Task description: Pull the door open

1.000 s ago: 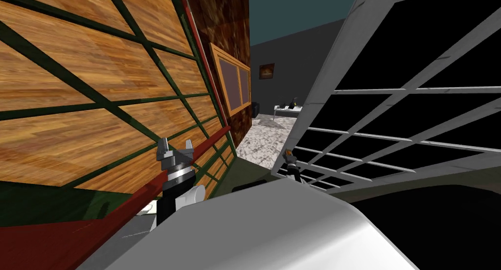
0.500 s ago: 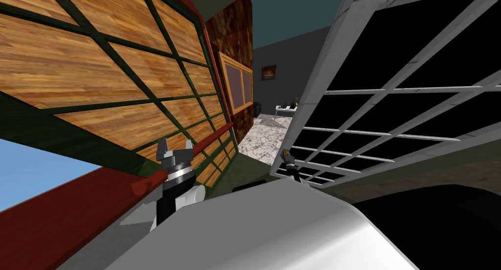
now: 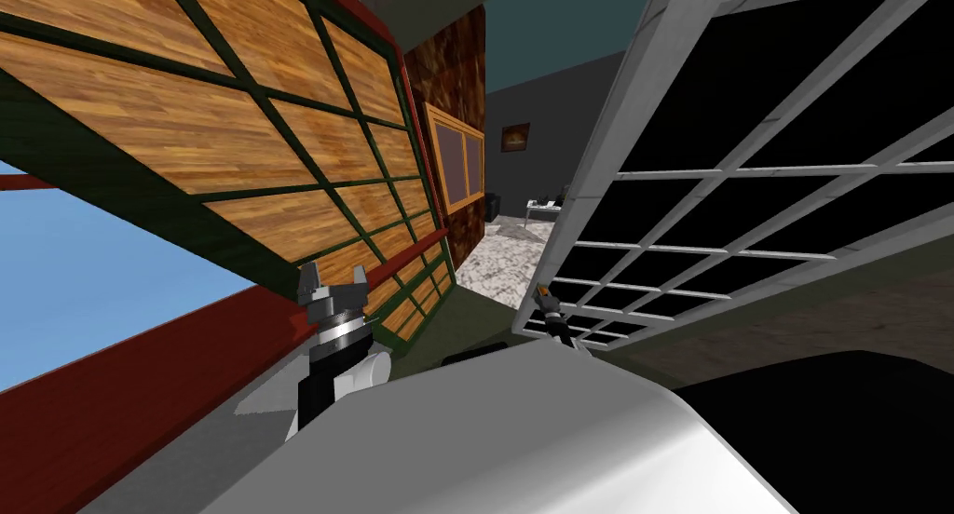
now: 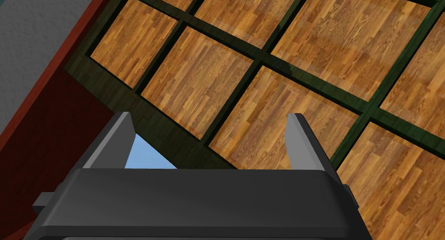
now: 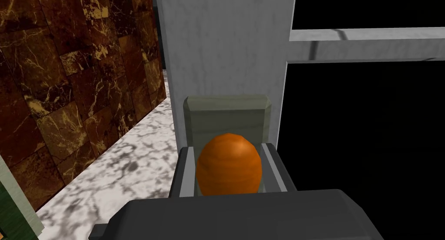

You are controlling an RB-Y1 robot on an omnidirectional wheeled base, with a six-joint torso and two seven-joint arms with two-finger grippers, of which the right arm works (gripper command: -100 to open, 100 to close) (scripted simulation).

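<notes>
Our right gripper [image 5: 228, 152] is clamped on the orange knob [image 5: 229, 168] of the grey lattice door [image 3: 610, 178] at our one o'clock. Our left gripper [image 4: 209, 118] hangs wide before the wood-panelled door [image 4: 269, 98] at ten o'clock.

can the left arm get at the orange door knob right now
Probably not: the right gripper is shut on the orange knob, pressing both its sides, and the left gripper, open, faces the wood-panelled door on the opposite side.

Bare marble floor [image 3: 494, 266] lies free between the wood-panelled door [image 3: 279, 136] and the grey grid door [image 3: 620, 117]. The left gripper [image 3: 333, 280], spread, sits close before the wooden panels, perhaps touching; the right gripper [image 5: 228, 149] clamps the orange knob [image 5: 229, 170] on the grid door.
</notes>
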